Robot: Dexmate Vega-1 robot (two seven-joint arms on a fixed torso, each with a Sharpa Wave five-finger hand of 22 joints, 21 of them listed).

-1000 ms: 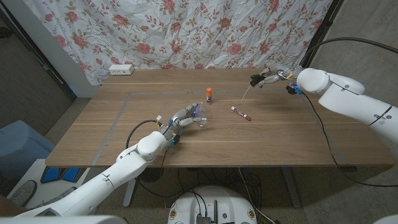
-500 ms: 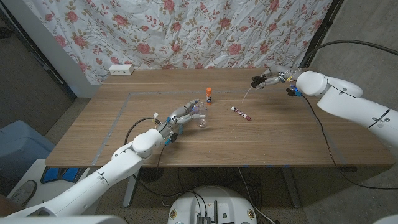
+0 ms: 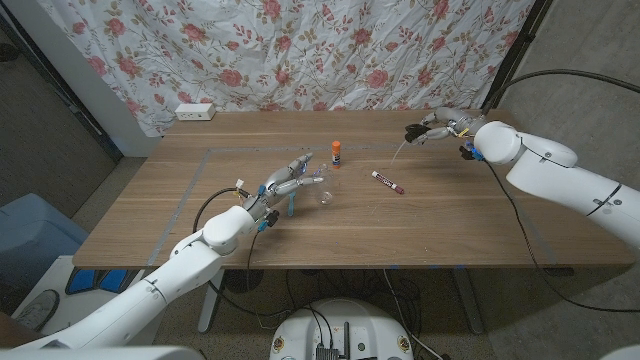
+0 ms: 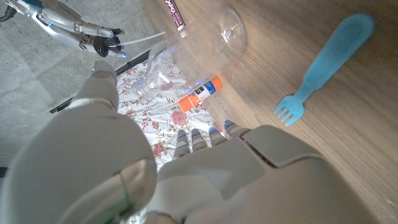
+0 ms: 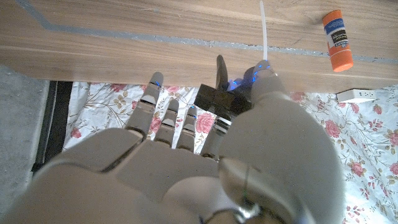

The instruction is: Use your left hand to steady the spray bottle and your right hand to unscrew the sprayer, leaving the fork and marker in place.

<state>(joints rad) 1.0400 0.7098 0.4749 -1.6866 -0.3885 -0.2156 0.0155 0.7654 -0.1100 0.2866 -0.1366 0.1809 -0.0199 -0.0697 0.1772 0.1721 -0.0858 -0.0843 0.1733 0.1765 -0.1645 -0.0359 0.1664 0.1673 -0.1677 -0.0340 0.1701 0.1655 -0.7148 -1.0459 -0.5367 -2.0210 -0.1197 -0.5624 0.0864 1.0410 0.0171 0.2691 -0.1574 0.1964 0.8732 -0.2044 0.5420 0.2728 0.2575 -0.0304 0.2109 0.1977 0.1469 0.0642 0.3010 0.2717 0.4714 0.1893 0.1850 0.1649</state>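
Bottle [image 3: 318,192], frame centre: clear, light, slippery; grip body. Left hand [image 3: 283,184] released beside it. Right hand [image 3: 436,128] grasping sprayer [image 3: 413,131], upper right.

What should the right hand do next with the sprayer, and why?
Probably lower the sprayer onto the bare table beneath it, clear of the marker. The right hand holds it in the air, already off the bottle, which is by the left hand.
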